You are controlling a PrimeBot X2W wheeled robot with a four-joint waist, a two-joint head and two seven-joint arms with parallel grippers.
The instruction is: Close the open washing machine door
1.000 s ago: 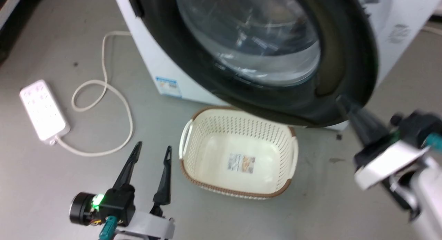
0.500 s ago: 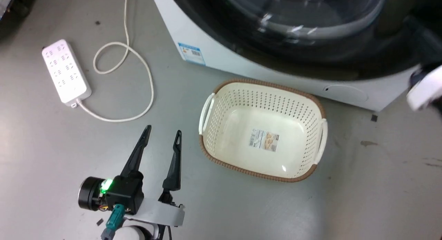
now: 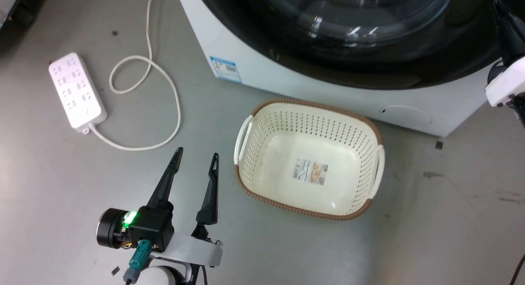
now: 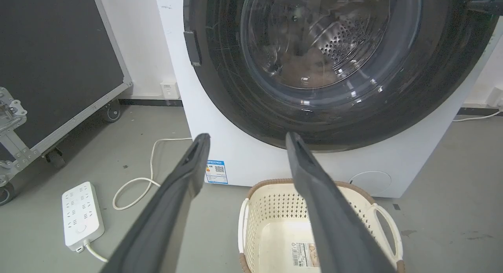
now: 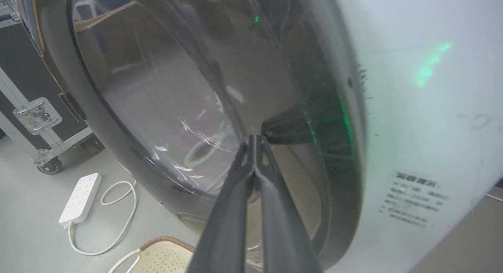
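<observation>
Up at 2 o'clock on washing machine door (image 4: 322, 68) rim with right gripper (image 5: 255, 138) clenched empty, left gripper (image 3: 197, 153) splayed; looks heavy, slick, so just shove.

The grey floor (image 3: 61, 174) carried the white washing machine (image 3: 287, 84), a cream perforated basket (image 3: 311, 121) just before it, and a white power strip (image 3: 76, 91) with its looped cord (image 3: 179, 117) well apart from the basket.

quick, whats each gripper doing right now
Left gripper: open, empty.
Right gripper: closed, holding nothing, tips at the washing machine door.
</observation>
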